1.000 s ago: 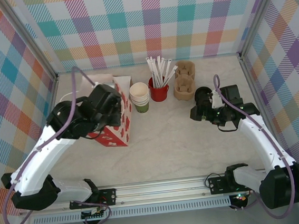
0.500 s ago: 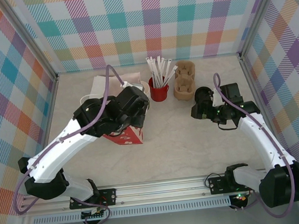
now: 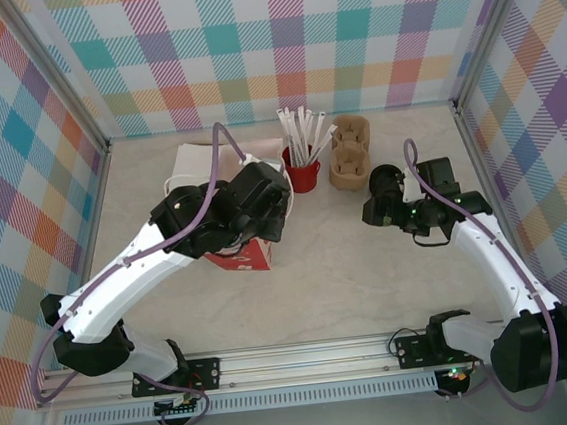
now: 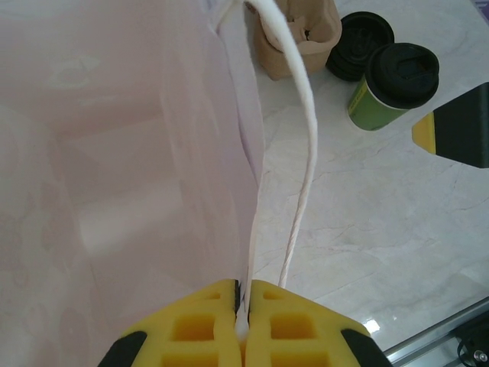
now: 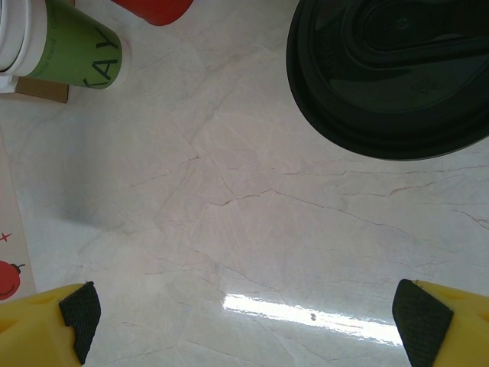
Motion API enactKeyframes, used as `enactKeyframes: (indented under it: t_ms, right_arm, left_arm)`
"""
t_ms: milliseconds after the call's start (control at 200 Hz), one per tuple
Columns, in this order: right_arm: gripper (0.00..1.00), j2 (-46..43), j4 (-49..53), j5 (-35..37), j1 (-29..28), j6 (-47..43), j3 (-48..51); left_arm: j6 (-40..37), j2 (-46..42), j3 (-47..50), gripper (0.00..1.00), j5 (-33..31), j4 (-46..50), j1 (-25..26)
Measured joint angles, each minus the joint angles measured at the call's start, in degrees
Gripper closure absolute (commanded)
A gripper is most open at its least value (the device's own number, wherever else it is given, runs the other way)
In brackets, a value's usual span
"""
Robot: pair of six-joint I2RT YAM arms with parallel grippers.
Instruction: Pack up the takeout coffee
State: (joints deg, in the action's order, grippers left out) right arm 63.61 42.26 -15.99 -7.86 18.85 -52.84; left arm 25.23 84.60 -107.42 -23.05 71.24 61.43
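Coffee (image 4: 393, 80) stands upright on the bench (image 4: 397, 229) with its lid on, apart from the bag (image 4: 114, 153) and to its right. A second black lid (image 4: 359, 34) sits just behind it, and the carrier (image 4: 294, 38) is beyond that. The left claw (image 4: 243, 300) is pinched together on the edge of the bag's mouth and holds the bag up, so the left wrist view looks into it. The right claw (image 5: 246, 310) is spread fully apart and empty, low over the bench near the coffee.

The step in hand looks like the pick: the right claw has to take the coffee before anything goes into the bag. To do it well, I would set the jaws on either side of the green paper wall, below the lid's rim. Gripping the lid itself could pop it off. Close gently, since a paper cup will likely dent and may push liquid up if squeezed hard. Approach from the open side so the fingers do not knock the second black lid or the carrier. Lift straight up and keep the coffee upright throughout. The left claw should hold the bag steady with its mouth wide and the handle pulled clear. That way the coffee can be lowered to the bag's floor rather than dropped.
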Motion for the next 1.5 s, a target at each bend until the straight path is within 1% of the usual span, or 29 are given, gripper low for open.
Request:
enactKeyframes:
  t_ms: [230, 490, 710, 890, 1150, 1250, 1385, 1450, 1505]
  right_arm:
    - [0.00, 0.0, 0.0, 0.4, 0.0, 0.0, 0.0]
    - [0.00, 0.0, 0.0, 0.4, 0.0, 0.0, 0.0]
    - [0.00, 0.7, 0.0, 0.4, 0.0, 0.0, 0.0]
    - [0.00, 0.7, 0.0, 0.4, 0.0, 0.0, 0.0]
    - [0.00, 0.7, 0.0, 0.6, 0.0, 0.0, 0.0]
    - [0.00, 0.7, 0.0, 0.6, 0.0, 0.0, 0.0]
    - [0.00, 0.7, 0.0, 0.6, 0.0, 0.0, 0.0]
    - [0.00, 0.7, 0.0, 0.6, 0.0, 0.0, 0.0]
    - [0.00, 0.7, 0.0, 0.6, 0.0, 0.0, 0.0]
  left_arm:
    - [0.3, -0.3, 0.0, 1.00, 0.2, 2.8, 0.0]
    - [0.7, -3.5, 0.1, 1.00, 3.3, 5.7, 0.0]
    - [-0.4, -3.7, 0.0, 1.00, 6.0, 6.5, 0.0]
    - [-2.1, -0.8, 0.4, 1.00, 7.5, 4.9, 0.0]
    - [-3.2, 4.5, 2.9, 0.99, 7.5, 0.7, 0.0]
    - [-3.6, 5.3, 3.8, 0.94, 7.4, -0.7, 0.0]
    - [-3.8, 6.1, 4.1, 0.82, 7.4, -1.9, 0.0]
    - [-3.8, 6.3, 4.1, 0.74, 7.5, -2.4, 0.0]
    - [-3.8, 6.5, 4.1, 0.72, 7.3, -2.6, 0.0]
